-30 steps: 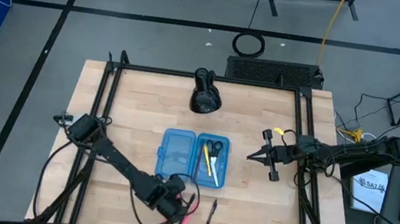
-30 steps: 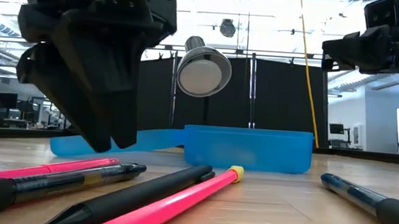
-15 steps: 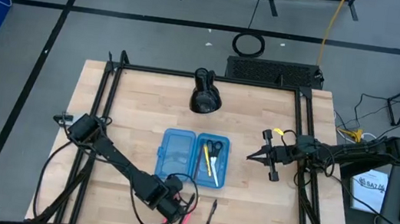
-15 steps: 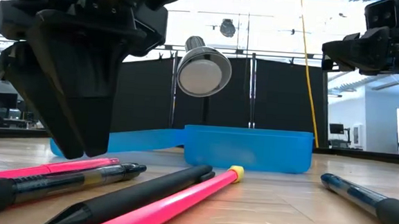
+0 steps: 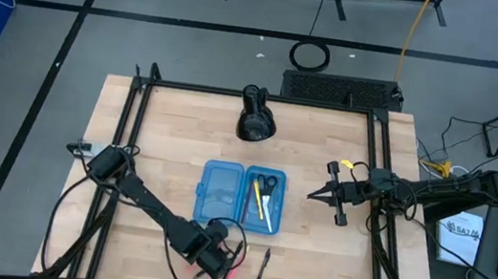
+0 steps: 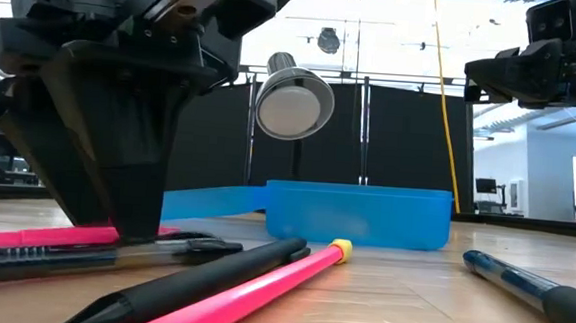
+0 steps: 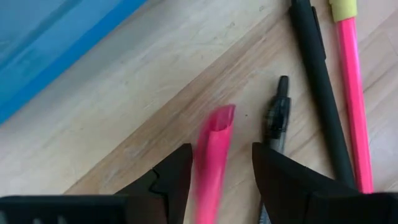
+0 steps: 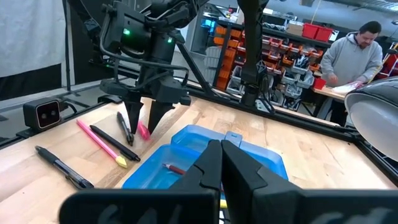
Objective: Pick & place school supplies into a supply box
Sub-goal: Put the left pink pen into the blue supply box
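The open light-blue supply box [image 5: 240, 196] lies flat mid-table. Its right half holds scissors [image 5: 266, 182] and a yellow pencil [image 5: 258, 203]. Near the table's near edge lie a pink pen [image 7: 212, 149], a clear-barrelled pen [image 7: 277, 118], a black pen [image 7: 320, 81] and a pink pencil with a yellow end [image 7: 354, 93]. A dark pen [image 5: 263, 267] lies apart to their right. My left gripper [image 7: 221, 180] is open and down at the table, one finger on each side of the pink pen. My right gripper [image 5: 311, 196] hovers shut, right of the box.
A black dome lamp [image 5: 255, 116] stands beyond the box near the far edge. Black frame rails [image 5: 135, 125] run along the table's sides. Bare wood lies left of the box and between the box and my right gripper. A person [image 8: 354, 53] stands in the room behind.
My left gripper has come down onto the table and now stands astride the pink pen, having shifted slightly toward the table's left. The clear-barrelled pen beside it has slid a little. My right arm has kept still.
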Robot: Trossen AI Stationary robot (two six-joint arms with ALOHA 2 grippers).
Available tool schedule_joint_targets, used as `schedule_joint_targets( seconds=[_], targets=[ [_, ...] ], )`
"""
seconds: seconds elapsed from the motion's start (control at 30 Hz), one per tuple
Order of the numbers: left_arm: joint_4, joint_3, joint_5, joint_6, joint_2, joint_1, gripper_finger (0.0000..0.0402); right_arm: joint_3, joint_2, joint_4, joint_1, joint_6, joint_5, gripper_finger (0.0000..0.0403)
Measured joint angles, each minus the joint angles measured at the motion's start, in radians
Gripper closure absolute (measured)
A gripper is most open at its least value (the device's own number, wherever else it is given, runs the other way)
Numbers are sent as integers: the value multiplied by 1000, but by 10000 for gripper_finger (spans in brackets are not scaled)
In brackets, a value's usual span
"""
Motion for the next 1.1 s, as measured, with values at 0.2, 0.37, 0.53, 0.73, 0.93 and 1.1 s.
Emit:
schedule_joint_targets(
  seconds=[0.2,0.37,0.53,0.73,0.93,1.1],
  targets=[
    [-48,-1,8,21,-2,-9,227,0,0,0,0,2,0,403],
    [-57,-3,8,198,-2,-21,227,0,0,0,0,3,0,403],
    [-59,-4,8,374,-2,-23,227,0,0,0,0,4,-3,403],
    [-38,-6,-9,484,-2,-11,227,0,0,0,0,4,-3,403],
    [-28,-7,2,506,-2,6,275,0,0,0,0,4,-3,403],
    [3,-8,26,492,-3,23,363,0,0,0,0,4,-3,403]
  ],
)
